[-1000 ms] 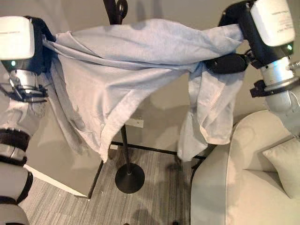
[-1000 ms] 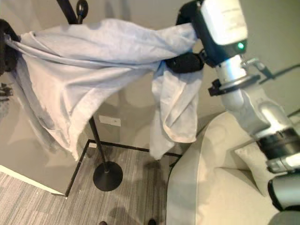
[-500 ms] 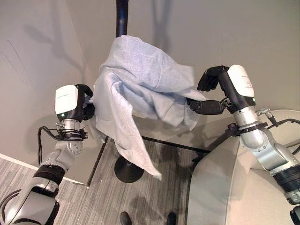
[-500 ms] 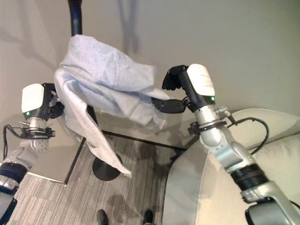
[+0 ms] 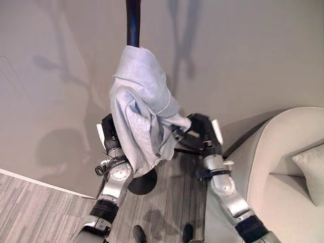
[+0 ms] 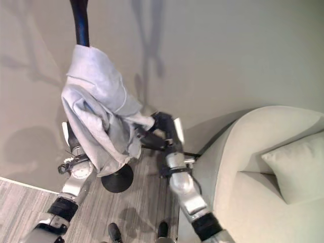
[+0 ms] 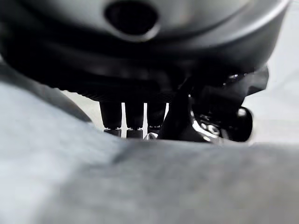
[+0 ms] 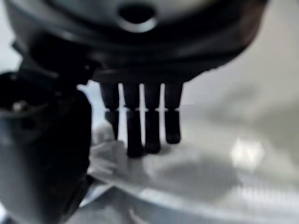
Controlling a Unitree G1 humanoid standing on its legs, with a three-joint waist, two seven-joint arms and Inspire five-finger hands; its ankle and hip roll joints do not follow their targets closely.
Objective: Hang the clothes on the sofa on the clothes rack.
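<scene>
On the rack pole [image 5: 132,23] hangs the pale garment [image 5: 142,116], both hands' fingers hidden against it.

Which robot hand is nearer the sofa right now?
The right. The right robot hand is at the garment's sofa-side edge, near the sofa. The left robot hand is on the garment's far side.

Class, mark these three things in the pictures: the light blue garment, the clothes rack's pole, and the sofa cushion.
light blue garment [image 5: 144,119], left eye view, middle of the draped cloth.
clothes rack's pole [image 5: 133,23], left eye view, dark upright above the cloth.
sofa cushion [image 6: 293,169], right eye view, face of the cushion.
</scene>
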